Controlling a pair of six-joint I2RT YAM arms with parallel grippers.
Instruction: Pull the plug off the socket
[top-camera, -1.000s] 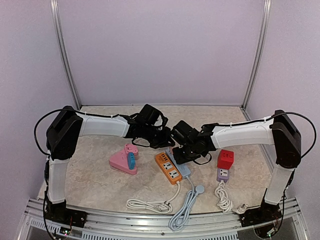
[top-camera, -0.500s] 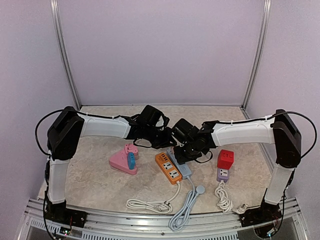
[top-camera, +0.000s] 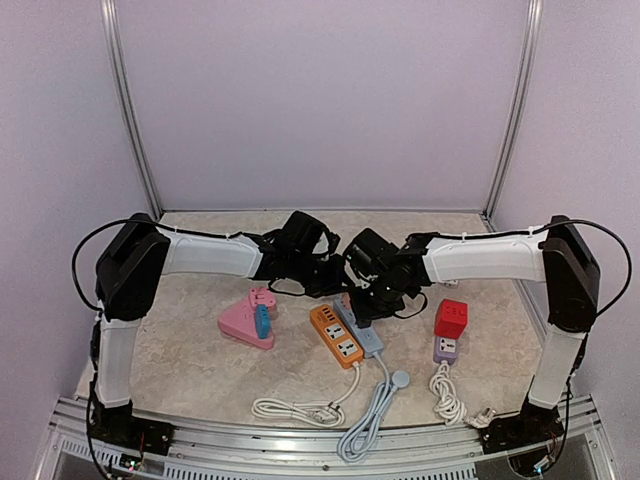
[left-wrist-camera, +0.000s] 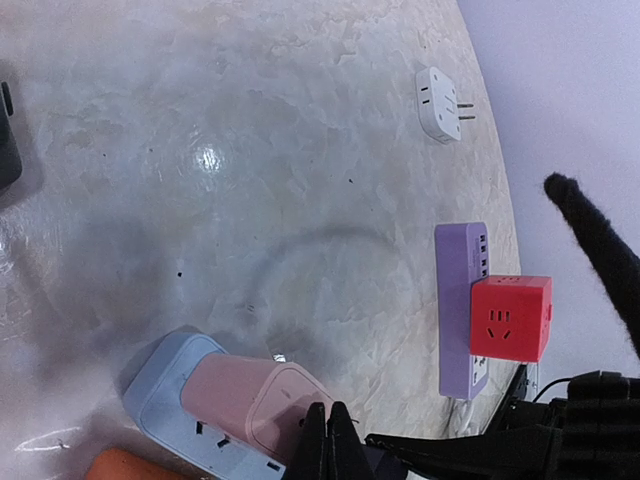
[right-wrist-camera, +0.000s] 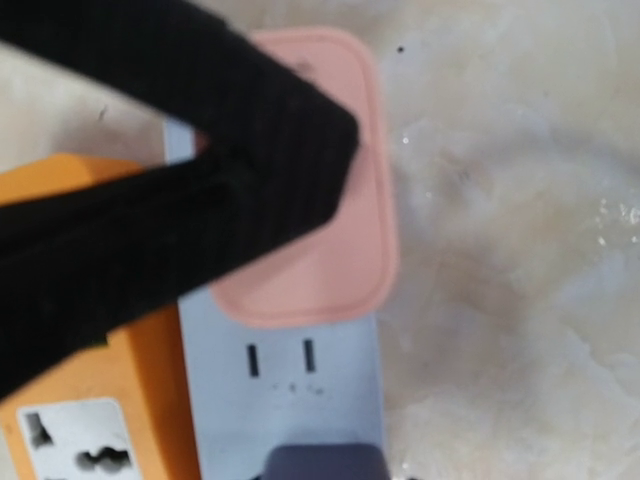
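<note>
**A:** Where is the plug?

**B:** The pink plug (right-wrist-camera: 335, 230) is seated in the far end of the pale blue power strip (right-wrist-camera: 290, 395). That strip lies right against the orange power strip (right-wrist-camera: 110, 400).

**A:** And your left fingers?

**B:** My left gripper (left-wrist-camera: 328, 442) is pinched fully together with nothing between the fingers. Its tip sits at the plug's edge. From my right wrist it lies across the plug's top corner. I cannot tell whether it presses on it.

**A:** The right ones?

**B:** My right gripper (top-camera: 360, 300) hangs low over that same end of the strip, close to the left one. I cannot tell how far apart its fingers stand, or whether they have the plug.

**A:** Anything else around?

**B:** A red cube (left-wrist-camera: 510, 318) sits on a purple strip (left-wrist-camera: 458, 290), well apart on my right. A pink triangular socket (top-camera: 238, 322) with a blue plug (top-camera: 262, 322) lies on my left.
</note>
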